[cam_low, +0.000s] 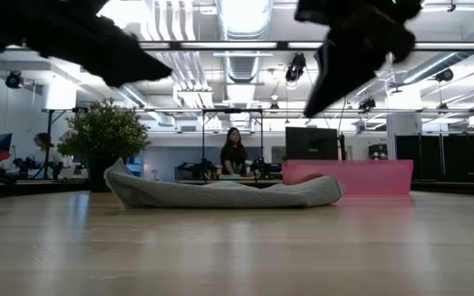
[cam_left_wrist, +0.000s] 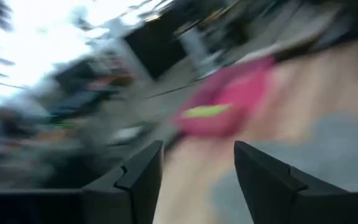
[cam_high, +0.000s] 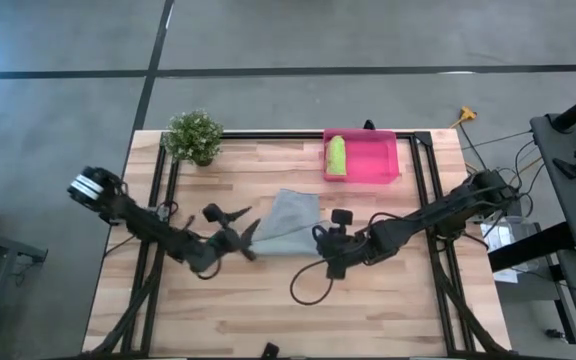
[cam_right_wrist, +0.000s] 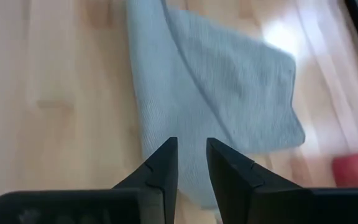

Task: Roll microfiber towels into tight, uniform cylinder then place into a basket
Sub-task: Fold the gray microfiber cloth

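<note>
The grey towel (cam_high: 290, 222) lies loosely folded on the wooden table (cam_high: 218, 320), one flap doubled over along a slanting fold (cam_right_wrist: 185, 68). In the low view it is a low, flat heap (cam_low: 220, 193). The lime green towel (cam_high: 336, 155) lies rolled up in the pink basket (cam_high: 368, 160) at the table's far edge. My left gripper (cam_high: 248, 236) is open beside the grey towel's left edge and above the table, pointing toward the basket (cam_left_wrist: 235, 99). My right gripper (cam_right_wrist: 191, 143) hovers over the towel's near right corner (cam_high: 320, 238), tilted downward, with a narrow gap between its fingers.
A small potted plant (cam_high: 194, 135) stands at the table's far left corner. A black cable loop (cam_high: 308, 285) hangs from my right arm. In the low view a person (cam_low: 234, 152) sits in the room beyond the table. Bare wood stretches along the near edge.
</note>
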You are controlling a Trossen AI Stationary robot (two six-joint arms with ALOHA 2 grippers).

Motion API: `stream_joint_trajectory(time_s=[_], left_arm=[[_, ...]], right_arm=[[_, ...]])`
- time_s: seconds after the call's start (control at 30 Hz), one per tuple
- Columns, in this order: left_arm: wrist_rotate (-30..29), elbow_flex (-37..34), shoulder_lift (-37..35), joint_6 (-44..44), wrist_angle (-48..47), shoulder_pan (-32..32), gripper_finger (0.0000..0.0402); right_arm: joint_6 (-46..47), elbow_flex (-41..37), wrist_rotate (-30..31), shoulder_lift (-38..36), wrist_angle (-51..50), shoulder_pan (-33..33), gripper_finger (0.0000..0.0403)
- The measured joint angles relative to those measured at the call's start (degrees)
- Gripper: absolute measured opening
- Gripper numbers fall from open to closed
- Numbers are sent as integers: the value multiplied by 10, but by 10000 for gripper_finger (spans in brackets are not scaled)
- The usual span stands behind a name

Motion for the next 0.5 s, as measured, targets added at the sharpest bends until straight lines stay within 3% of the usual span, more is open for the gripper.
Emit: stream_joint_trajectory(time_s=[0.13, 0.27, 0.33, 0.5], left_arm=[[136, -52, -103, -215, -90, 3, 168], [178, -57, -185, -424, -328, 12, 165], [218, -57, -209, -517, -398, 18, 164], [312, -80, -222, -607, -429, 18, 164]], right_arm=[[0, -51, 14, 0, 0, -4, 80], [5, -108, 28, -3, 1, -13, 81], [22, -135, 27, -10, 10, -22, 88], [39, -208, 16, -65, 106, -47, 114]])
